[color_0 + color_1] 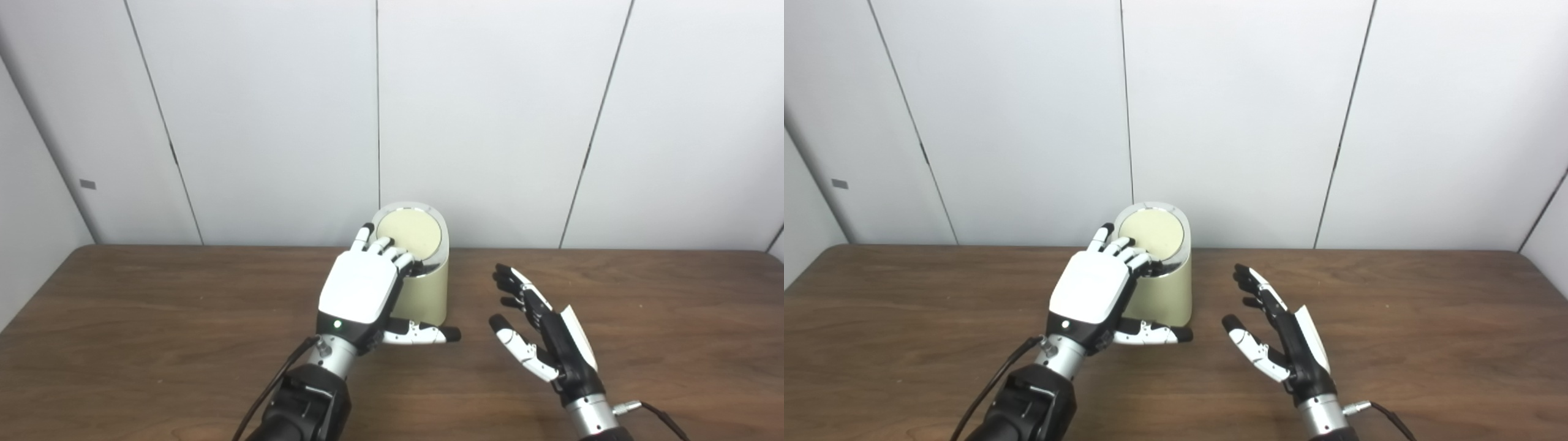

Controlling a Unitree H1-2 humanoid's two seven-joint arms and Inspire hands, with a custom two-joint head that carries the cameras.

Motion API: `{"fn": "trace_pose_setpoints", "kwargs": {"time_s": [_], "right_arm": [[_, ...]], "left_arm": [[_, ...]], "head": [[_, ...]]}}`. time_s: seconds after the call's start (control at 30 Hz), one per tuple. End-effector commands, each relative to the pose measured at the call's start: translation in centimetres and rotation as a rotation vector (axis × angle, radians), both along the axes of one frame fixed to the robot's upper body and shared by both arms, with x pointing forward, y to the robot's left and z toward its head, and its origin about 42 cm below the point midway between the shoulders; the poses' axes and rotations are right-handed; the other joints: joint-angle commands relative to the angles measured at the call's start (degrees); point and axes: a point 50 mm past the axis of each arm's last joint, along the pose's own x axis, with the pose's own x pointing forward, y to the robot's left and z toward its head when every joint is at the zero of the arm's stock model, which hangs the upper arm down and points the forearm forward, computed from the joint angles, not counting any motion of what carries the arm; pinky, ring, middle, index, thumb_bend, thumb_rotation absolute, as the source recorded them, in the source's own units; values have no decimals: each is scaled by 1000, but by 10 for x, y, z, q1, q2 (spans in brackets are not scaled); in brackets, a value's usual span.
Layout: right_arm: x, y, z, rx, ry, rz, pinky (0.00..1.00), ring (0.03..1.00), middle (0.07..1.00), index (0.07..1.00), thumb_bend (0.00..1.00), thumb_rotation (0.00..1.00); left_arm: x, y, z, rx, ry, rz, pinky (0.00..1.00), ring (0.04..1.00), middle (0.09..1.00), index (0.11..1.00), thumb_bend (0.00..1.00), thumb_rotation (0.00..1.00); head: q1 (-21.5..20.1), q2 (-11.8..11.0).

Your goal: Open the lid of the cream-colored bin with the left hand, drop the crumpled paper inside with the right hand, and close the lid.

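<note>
The cream-colored bin [425, 297] stands on the wooden table at the back middle, near the wall. Its round cream lid [410, 233] has a silver rim and is shut, with a dark reflection at the near edge. My left hand [361, 288] is over the bin's near left side, fingers spread, fingertips [392, 248] resting on the lid's near edge, thumb out in front of the bin. My right hand [539, 324] is open and empty, palm facing left, above the table to the right of the bin. No crumpled paper is in view.
The wooden table [153, 318] stretches left and right of the bin. White wall panels [275, 122] stand right behind the bin. A black cable [269, 392] runs along my left forearm.
</note>
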Motion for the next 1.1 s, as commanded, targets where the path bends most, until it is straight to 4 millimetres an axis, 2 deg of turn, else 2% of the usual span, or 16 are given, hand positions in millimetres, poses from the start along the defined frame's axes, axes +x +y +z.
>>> {"fn": "trace_pose_setpoints", "kwargs": {"time_s": [0.0,0.33,0.47,0.53,0.8,0.93,1.07], "right_arm": [[-3,10,2,38,-18,5,797,871,881,900,238,647],[-2,12,3,26,-8,7,788,870,882,906,240,639],[-1,13,3,7,-14,7,764,858,882,908,248,638],[-1,14,3,5,-17,4,760,854,881,906,258,638],[0,17,6,12,-17,-1,758,854,878,904,252,598],[-1,17,7,9,-15,1,768,858,880,907,263,609],[-1,17,7,7,-14,-1,771,862,883,908,262,606]], "left_arm": [[6,10,-36,94,172,34,1000,878,772,752,937,866],[19,7,-27,40,209,43,1000,891,793,783,967,908],[27,2,-18,40,256,53,1000,856,741,712,990,948],[30,0,-13,45,276,46,1000,821,699,667,982,936],[31,0,-7,58,334,40,1000,770,636,616,979,894],[33,1,-9,127,411,49,1000,728,580,595,947,935],[36,1,-14,251,532,66,1000,528,384,387,908,998]], "head": [[0,0],[0,-3],[-1,-4],[-2,-3],[-5,-2],[-5,-2],[-5,-1]]}}
